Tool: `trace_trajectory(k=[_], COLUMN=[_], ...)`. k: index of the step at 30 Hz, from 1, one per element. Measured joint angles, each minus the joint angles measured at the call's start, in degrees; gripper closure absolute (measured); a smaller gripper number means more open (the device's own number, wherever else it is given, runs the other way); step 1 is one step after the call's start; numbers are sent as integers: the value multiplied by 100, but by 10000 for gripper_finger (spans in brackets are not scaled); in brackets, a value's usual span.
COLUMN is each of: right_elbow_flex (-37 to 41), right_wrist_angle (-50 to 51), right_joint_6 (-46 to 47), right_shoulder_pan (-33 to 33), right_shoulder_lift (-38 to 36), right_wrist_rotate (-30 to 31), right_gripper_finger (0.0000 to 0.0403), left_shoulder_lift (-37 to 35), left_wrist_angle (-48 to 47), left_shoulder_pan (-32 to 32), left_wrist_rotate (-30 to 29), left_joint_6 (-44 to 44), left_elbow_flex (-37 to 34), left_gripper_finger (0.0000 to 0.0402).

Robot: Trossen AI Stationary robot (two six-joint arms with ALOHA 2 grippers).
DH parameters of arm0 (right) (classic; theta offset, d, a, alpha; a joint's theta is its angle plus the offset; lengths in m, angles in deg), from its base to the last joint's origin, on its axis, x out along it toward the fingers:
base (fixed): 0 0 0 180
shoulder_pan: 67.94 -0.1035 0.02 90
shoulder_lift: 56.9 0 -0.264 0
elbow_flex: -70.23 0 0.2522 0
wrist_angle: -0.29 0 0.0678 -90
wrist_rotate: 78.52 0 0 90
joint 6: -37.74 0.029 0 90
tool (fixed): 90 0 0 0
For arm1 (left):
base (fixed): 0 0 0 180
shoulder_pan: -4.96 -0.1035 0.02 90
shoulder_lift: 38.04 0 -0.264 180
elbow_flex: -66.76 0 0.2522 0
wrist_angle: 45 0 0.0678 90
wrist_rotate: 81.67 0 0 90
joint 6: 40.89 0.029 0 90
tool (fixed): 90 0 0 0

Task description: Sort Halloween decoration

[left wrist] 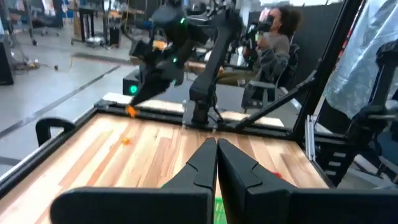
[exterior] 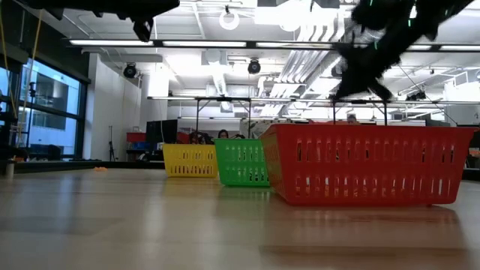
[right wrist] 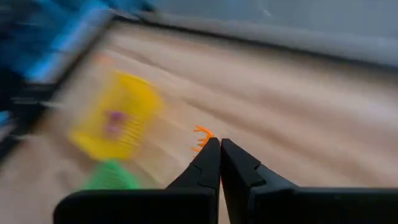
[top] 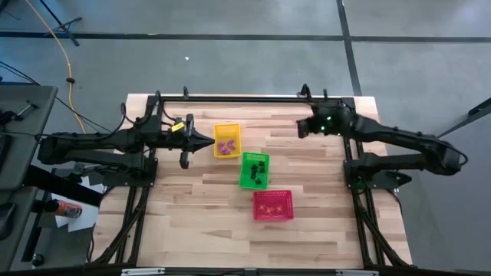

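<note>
Three mesh baskets stand in a staggered line across the middle of the table: nearest the front edge the red basket point(top: 273, 205) with orange trinkets in it, next the green basket point(top: 254, 170) with black ones, farthest the yellow basket point(top: 226, 141) with purple ones. Right gripper point(right wrist: 219, 144) has its fingers pinched together on a small orange trinket point(right wrist: 201, 137), which sticks out just past the fingertips, and it hangs raised over the far right of the table point(top: 383, 253), well apart from all three baskets. Judged step in hand: carry this piece to the red basket, where its colour belongs. Done well, that means holding the pinch firm, since only an edge of the trinket seems caught, crossing above the rim of the green basket, and opening only when squarely over the red one. Left gripper point(left wrist: 216, 148) waits, fingers closed and empty, just beside the yellow basket on its left side; it does not lie on the likely route. One more orange speck point(left wrist: 125, 140) appears to lie on the bare wood beyond it, though the view is too soft to be sure. A person point(left wrist: 273, 46) sits beyond the table, clear of the work.
</note>
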Motion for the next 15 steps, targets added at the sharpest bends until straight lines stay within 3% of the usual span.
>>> trace_trajectory(k=[9,15], right_elbow_flex=[-1147,-1289], right_wrist_angle=[-1562,-2418], right_joint_6=[-2642,-3301], right_shoulder_pan=[-940,-1685], right_shoulder_lift=[-247,21], right_wrist_rotate=[-840,-1084], right_gripper_finger=[403,403], left_shoulder_lift=[-2,-2], left_wrist_angle=[636,768], left_shoulder_pan=[0,0], left_wrist_rotate=[0,0], left_joint_6=[-11,-4], left_elbow_flex=[0,0], left_gripper_finger=[399,399])
